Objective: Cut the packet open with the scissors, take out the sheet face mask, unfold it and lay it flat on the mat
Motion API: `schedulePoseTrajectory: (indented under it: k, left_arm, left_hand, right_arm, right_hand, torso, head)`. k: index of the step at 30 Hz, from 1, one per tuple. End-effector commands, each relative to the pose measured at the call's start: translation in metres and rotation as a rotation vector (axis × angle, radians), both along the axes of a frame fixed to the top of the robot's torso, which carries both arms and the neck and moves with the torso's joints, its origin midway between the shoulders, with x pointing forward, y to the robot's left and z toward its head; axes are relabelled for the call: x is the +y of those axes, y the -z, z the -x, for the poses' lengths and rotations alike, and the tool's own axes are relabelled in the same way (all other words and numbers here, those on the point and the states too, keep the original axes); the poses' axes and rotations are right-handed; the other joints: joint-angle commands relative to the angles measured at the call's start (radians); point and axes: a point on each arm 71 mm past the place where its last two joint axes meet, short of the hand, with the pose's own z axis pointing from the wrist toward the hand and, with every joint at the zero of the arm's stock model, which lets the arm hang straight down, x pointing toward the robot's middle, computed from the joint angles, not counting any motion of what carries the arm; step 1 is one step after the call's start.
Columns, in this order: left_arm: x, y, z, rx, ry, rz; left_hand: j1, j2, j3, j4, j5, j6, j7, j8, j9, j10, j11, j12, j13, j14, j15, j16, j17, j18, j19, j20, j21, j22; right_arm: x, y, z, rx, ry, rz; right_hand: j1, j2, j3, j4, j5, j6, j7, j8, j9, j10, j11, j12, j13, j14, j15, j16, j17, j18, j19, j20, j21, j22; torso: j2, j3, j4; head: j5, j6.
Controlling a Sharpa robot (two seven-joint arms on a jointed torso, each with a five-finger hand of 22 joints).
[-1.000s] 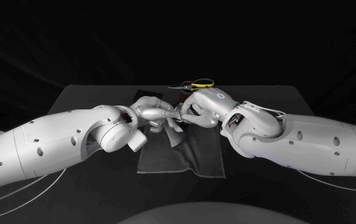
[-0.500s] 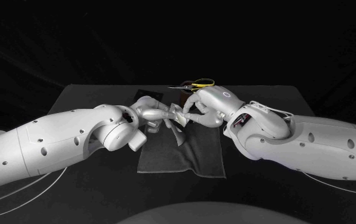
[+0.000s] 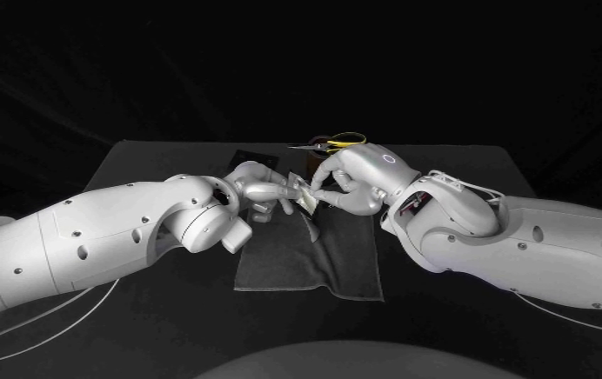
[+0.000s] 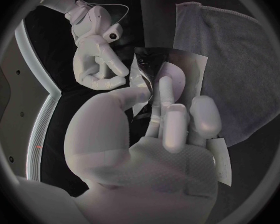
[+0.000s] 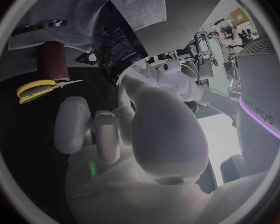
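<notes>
Left hand (image 3: 257,189): clamping its fingers on one side of the dark glossy foil packet (image 3: 305,195).
Right hand (image 3: 349,179): pinching the packet's opposite edge, fingers curling in.
Packet: hanging between both hands, above the far end of the grey cloth mat (image 3: 295,262).
Yellow-handled metal scissors (image 3: 334,143): lying toward the black counter's (image 3: 150,157) far side, just beyond the right hand, untouched.
</notes>
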Motion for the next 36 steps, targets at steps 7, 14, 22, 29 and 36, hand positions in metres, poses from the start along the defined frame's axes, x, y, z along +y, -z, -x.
schedulePoseTrajectory:
  k: [7,14,22,29,36]
  left_arm:
    - [-0.005,-0.002,0.0,-0.015,0.016,0.01]
    - [-0.006,-0.002,0.0,-0.014,0.016,0.009]
    - [-0.009,-0.002,0.0,-0.014,0.029,0.014]
    - [-0.011,-0.002,0.002,-0.012,0.038,0.018]
    - [-0.011,-0.003,0.002,-0.012,0.046,0.021]
  left_hand:
    - [0.003,0.011,0.106,-0.115,0.002,0.002,-0.003,0.007,0.004,0.006,-0.011,0.006,0.001,0.026,-0.007,-0.004,0.001,-0.001,-0.004,-0.001,-0.004,0.001]
    - [0.003,0.011,0.105,-0.115,0.001,0.002,-0.003,0.007,0.004,0.006,-0.011,0.006,0.001,0.026,-0.007,-0.005,-0.001,-0.001,-0.004,-0.001,-0.004,0.001]
    - [0.003,0.012,0.105,-0.115,0.001,0.002,-0.003,0.007,0.004,0.006,-0.011,0.006,0.001,0.025,-0.007,-0.006,-0.002,0.0,-0.006,-0.001,-0.005,-0.001]
    - [0.003,0.012,0.104,-0.115,0.0,0.001,-0.003,0.007,0.004,0.006,-0.011,0.006,0.001,0.025,-0.007,-0.006,-0.002,0.0,-0.006,-0.001,-0.005,-0.001]
    - [0.004,0.012,0.103,-0.115,0.0,0.0,-0.003,0.007,0.004,0.006,-0.011,0.005,0.001,0.026,-0.007,-0.005,-0.001,-0.001,-0.005,-0.001,-0.005,0.0]
  right_arm:
    - [0.009,-0.002,0.002,0.006,-0.035,-0.007]
    - [0.016,0.002,0.004,0.027,-0.058,0.075]
    - [0.017,0.011,-0.005,0.043,-0.011,0.218]
    - [0.014,0.017,-0.012,0.055,0.04,0.288]
    - [0.01,0.02,-0.017,0.057,0.073,0.327]
  right_hand:
    - [-0.024,-0.022,-0.01,0.006,0.007,-0.088,0.053,-0.061,-0.024,0.01,0.045,-0.023,0.117,0.099,0.035,-0.006,0.234,0.0,-0.01,0.024,-0.024,0.045]
    - [-0.025,-0.029,-0.008,0.004,0.008,-0.109,0.065,-0.084,-0.035,0.003,0.055,-0.031,0.114,0.097,0.044,-0.01,0.229,0.003,-0.016,0.034,-0.041,0.038]
    - [-0.03,-0.035,-0.008,0.007,0.009,-0.12,0.07,-0.103,-0.047,-0.004,0.061,-0.039,0.109,0.098,0.05,-0.007,0.233,0.006,-0.02,0.042,-0.05,0.035]
    - [-0.029,-0.037,-0.007,0.006,0.008,-0.114,0.071,-0.103,-0.048,-0.006,0.061,-0.041,0.108,0.098,0.05,-0.007,0.234,0.006,-0.019,0.044,-0.05,0.035]
    - [-0.03,-0.037,-0.007,0.006,0.008,-0.112,0.071,-0.103,-0.049,-0.006,0.061,-0.041,0.108,0.099,0.05,-0.006,0.235,0.006,-0.018,0.044,-0.048,0.037]
  torso:
    - [0.001,0.0,-0.0001]
    - [0.0,0.0002,-0.0007]
    - [0.0,-0.0004,-0.0001]
    - [0.0,-0.0007,0.0002]
    - [0.0,-0.0004,0.0001]
  head:
    - [0.004,0.0]
    - [0.008,-0.001]
    - [0.005,-0.003]
    - [0.005,-0.004]
    - [0.005,-0.004]
